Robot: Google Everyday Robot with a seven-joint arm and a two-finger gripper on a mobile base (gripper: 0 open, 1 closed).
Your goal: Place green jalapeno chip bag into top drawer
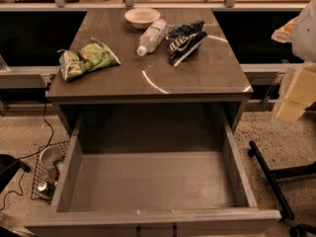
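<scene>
While top drawer (153, 181) gapes, green jalapeno chip bag (86, 59) sits on counter (197, 78), bottle (152, 36) nearby; gripper (295, 95) right edge, state unclear.

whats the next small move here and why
Probably swing the gripper left, across the countertop, toward the green jalapeno chip bag. The bag lies untouched on the countertop's left side, while the gripper hangs beyond its right edge, away from the bag. The top drawer already stands open, so grasping comes first.
</scene>
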